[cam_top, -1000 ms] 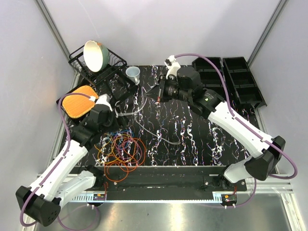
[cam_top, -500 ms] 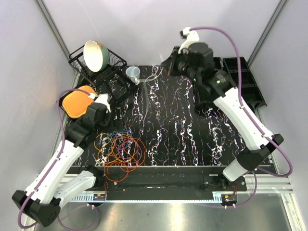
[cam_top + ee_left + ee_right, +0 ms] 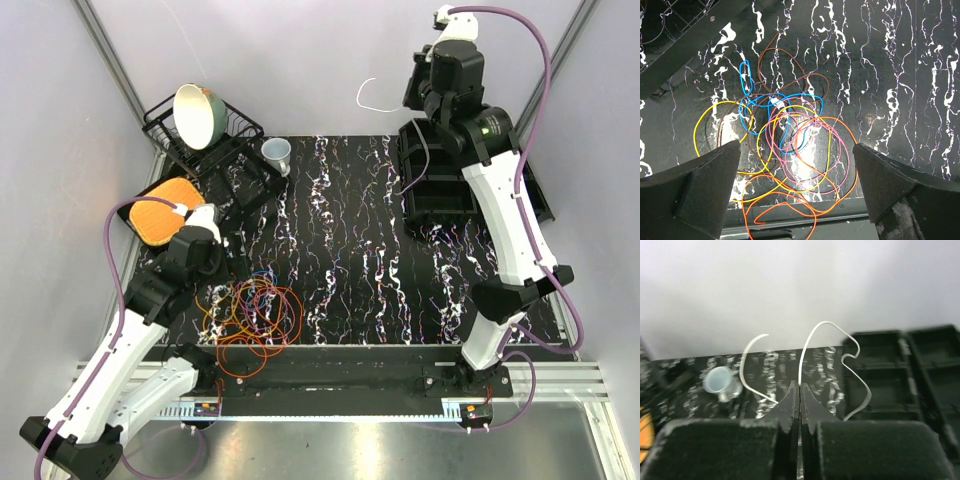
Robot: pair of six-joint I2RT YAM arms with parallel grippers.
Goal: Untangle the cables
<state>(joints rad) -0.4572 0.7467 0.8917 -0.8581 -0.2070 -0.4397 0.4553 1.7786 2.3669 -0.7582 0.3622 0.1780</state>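
Above the marbled black tabletop [image 3: 400, 290], the right arm [image 3: 497, 190] reaches high toward the back wall over the black bins [image 3: 440, 200]. The right jaws are pinched together on a whitish cable [image 3: 812, 332] that curls free in the air, apparently to carry it clear of the rest. The left arm [image 3: 150, 300] hovers, left jaws spread wide, over the other cables [image 3: 790, 145], a loose knot of orange, yellow, pink and blue loops by the tabletop's near edge, with open surface to its right.
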